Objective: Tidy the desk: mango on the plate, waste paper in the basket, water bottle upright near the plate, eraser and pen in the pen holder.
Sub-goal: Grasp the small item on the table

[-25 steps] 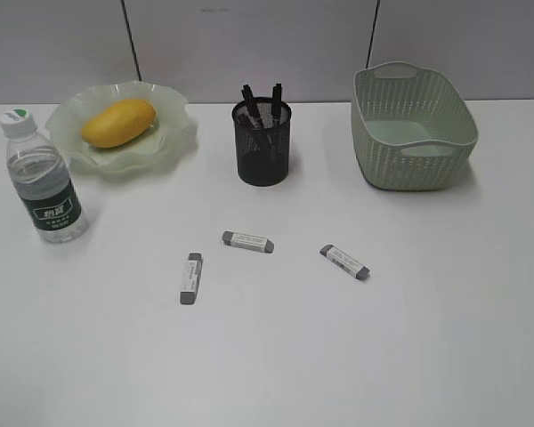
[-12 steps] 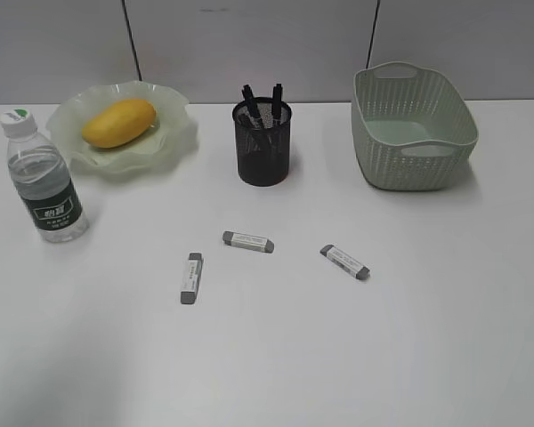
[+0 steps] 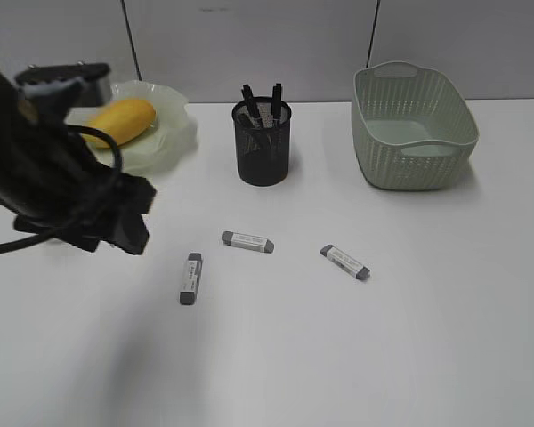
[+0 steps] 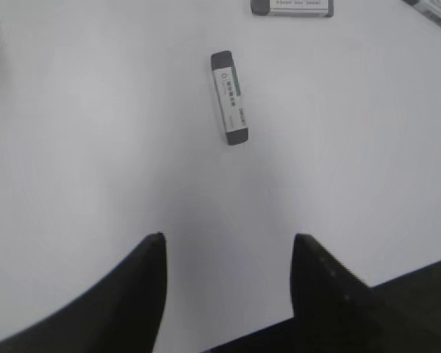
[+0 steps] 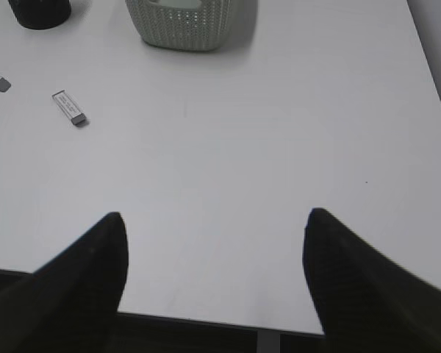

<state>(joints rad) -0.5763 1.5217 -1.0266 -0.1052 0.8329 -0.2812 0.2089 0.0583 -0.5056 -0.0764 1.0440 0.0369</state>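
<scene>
— While the left arm is seen dark and blurred over the left of the counter, what is shown of its hand?

— In the wrist view the left hand is held above bare counter with its fingers spread apart, and nothing is gripped between them. One eraser is seen lying flat ahead of it, well clear of the fingertips.

— And the right hand?

— The right hand is opened wide over the counter's near right part, and nothing is held. From the exterior view it cannot be seen.

— Where are the task's things placed?

— The mango is laid on the plate at the back left, partly hidden by the arm. The holder is stood at the back centre, with pens sticking out of it. The basket is set at the back right. Three erasers are left flat on the counter: one near the arm, one in front of the holder, and one further right.

— Is the bottle seen?

— It cannot be made out; the arm is across that part of the counter.
</scene>
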